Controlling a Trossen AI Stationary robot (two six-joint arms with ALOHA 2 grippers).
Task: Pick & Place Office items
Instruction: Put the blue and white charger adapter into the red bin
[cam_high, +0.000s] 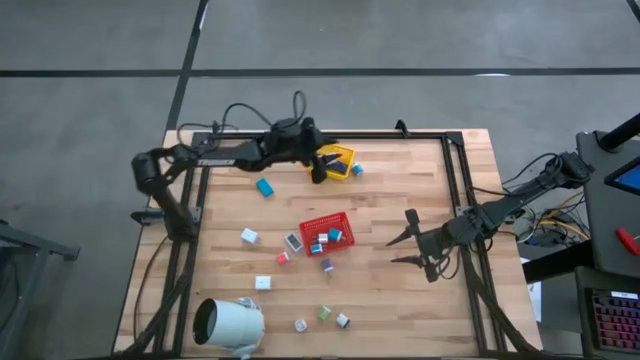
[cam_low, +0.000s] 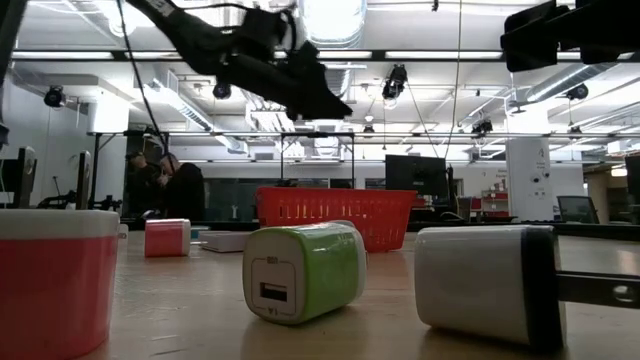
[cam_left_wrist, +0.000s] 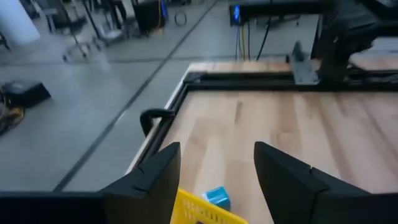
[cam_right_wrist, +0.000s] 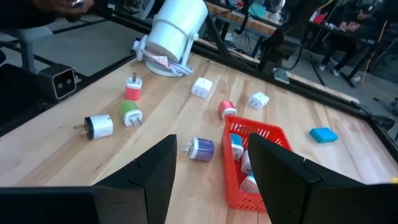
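Overhead, the left hand (cam_high: 321, 165) hangs at the left edge of the yellow tray (cam_high: 343, 158) at the far end of the wooden surface (cam_high: 400, 215), its 2 fingers parted with nothing seen between them. Its wrist view shows the tray's yellow rim (cam_left_wrist: 202, 210) just below the fingers and 1 small blue piece (cam_left_wrist: 217, 197) beyond that rim.

The right hand (cam_high: 408, 246) waits to the right of the red tray (cam_high: 327, 233), fingers spread and empty, pointing toward it. Taking the red tray as the landmark: several office items already lie inside it; a purple piece (cam_high: 326, 265) sits just outside its near edge, a pink piece (cam_high: 283, 257) and a white-and-grey piece (cam_high: 293, 241) just off its left side, and a white piece (cam_high: 249, 236) farther left. A teal block (cam_high: 264, 187) lies between the red tray and the left arm. A green piece (cam_high: 324, 312) and 2 white pieces (cam_high: 342, 320) rest well toward the near edge, beside the large white cylinder (cam_high: 228, 324).

For the next pick, the purple piece looks the readiest target: in the right wrist view it lies directly ahead of the right hand's gap (cam_right_wrist: 198, 148), prongs pointing away from the tray, so its long axis runs across the hand's approach. The right hand is clearly the nearer; the left would have to cross the red tray to reach it.
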